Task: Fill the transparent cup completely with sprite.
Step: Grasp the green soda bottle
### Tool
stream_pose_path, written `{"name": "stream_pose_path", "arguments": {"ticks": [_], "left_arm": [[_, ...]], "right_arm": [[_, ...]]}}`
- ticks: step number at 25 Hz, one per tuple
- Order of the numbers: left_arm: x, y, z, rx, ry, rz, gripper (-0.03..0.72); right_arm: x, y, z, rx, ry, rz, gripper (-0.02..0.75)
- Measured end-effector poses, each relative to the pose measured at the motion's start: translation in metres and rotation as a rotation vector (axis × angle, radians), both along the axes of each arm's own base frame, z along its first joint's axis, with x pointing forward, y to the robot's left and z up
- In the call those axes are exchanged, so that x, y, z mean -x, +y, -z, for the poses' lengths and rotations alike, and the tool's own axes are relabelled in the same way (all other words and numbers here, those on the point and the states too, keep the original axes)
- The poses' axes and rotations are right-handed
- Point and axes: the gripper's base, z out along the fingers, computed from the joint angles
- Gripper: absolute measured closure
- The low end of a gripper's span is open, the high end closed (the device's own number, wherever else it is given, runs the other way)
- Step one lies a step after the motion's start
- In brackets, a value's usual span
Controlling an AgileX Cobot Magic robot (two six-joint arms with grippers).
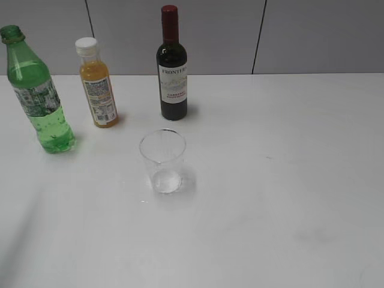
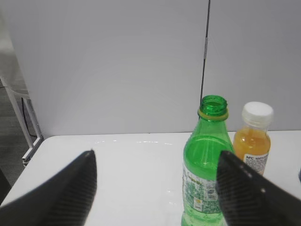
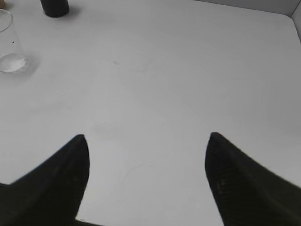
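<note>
The transparent cup (image 1: 163, 161) stands upright and looks empty near the middle of the white table (image 1: 288, 180); it also shows at the far left of the right wrist view as the cup (image 3: 8, 47). The sprite sits in a capless green bottle (image 1: 37, 93) at the far left. In the left wrist view the green bottle (image 2: 204, 169) stands ahead, partly behind the right finger. My left gripper (image 2: 155, 157) is open, short of the bottle. My right gripper (image 3: 146, 139) is open over bare table. Neither gripper shows in the exterior view.
An orange juice bottle (image 1: 98, 84) with a white cap stands right of the green one, seen as the juice bottle (image 2: 253, 139) in the left wrist view. A dark wine bottle (image 1: 172, 66) stands behind the cup. A grey wall runs along the back. The table's left edge (image 2: 33, 155) is near.
</note>
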Motion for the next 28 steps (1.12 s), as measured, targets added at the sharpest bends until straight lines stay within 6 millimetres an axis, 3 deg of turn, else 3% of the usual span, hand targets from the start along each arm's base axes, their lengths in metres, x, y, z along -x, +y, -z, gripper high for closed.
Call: {"name": "stream_pose_path", "arguments": {"ticks": [6,11,17,28], "left_arm": [[-0.022,0.001,0.028,0.062,0.042,-0.017,0.095],[-0.008,0.001,0.063,0.104,0.028,-0.022,0.096],[-0.016,-0.008,0.074,0.031,-0.016,0.091,0.096],[-0.047,-0.02,0.115,0.024,0.064,0.237,0.038]], "right_arm": [[0.0,0.0,0.0,0.001,0.0,-0.001,0.156],[0.0,0.0,0.0,0.001,0.0,-0.001,0.156],[0.0,0.0,0.0,0.0,0.0,0.0,0.156],[0.0,0.0,0.0,0.001,-0.001,0.0,0.157]]}}
